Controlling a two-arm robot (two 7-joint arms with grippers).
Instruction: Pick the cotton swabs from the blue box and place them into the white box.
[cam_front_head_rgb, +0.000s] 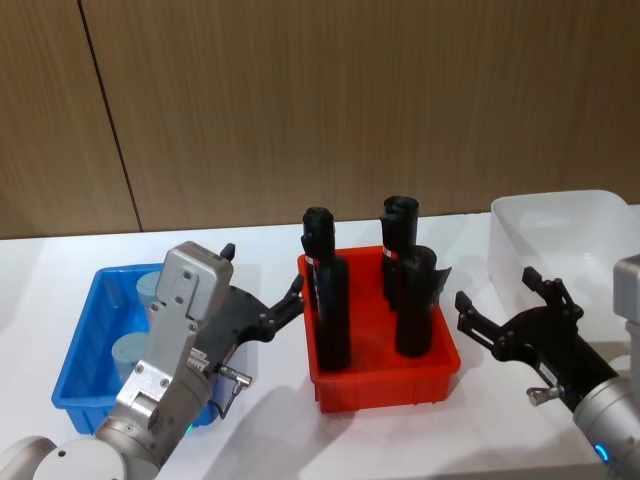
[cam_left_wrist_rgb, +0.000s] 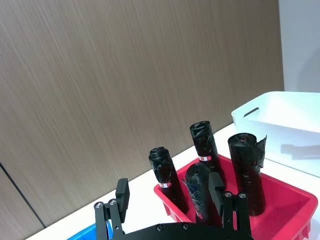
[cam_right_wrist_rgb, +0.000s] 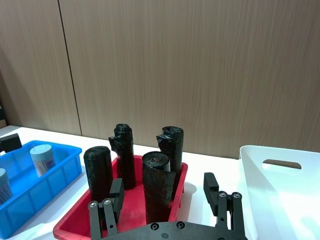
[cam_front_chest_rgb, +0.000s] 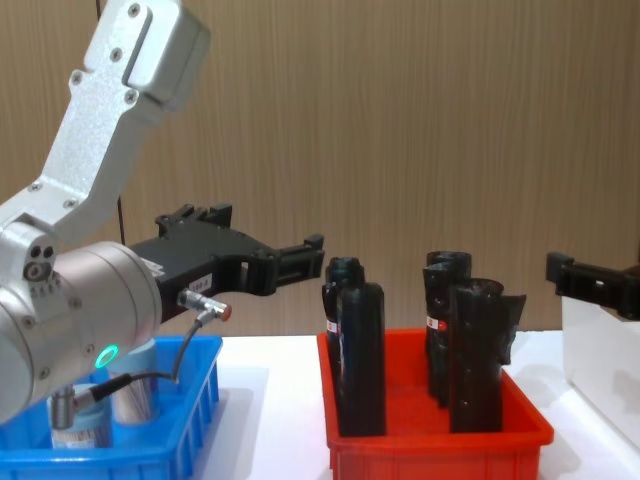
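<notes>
Cotton swabs (cam_front_head_rgb: 152, 287) stood in the blue box (cam_front_head_rgb: 72, 372) at the desk's (cam_front_head_rgb: 275, 435) left edge, my left gripper (cam_front_head_rgb: 262, 274) hung open above its right rim, so I reckoned: drop straight over one, squeeze gently; right gripper (cam_front_head_rgb: 497, 288) sat open near the white box (cam_front_head_rgb: 600, 205).

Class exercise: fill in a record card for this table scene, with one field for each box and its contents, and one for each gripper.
blue box: robot's left; holds cotton swabs, two visible, upright
red bin: middle; four black rolls standing upright
white box: robot's right; no swabs visible inside
left gripper: open, empty, raised near the blue box's right edge
right gripper: open, empty, between red bin and white box
</notes>
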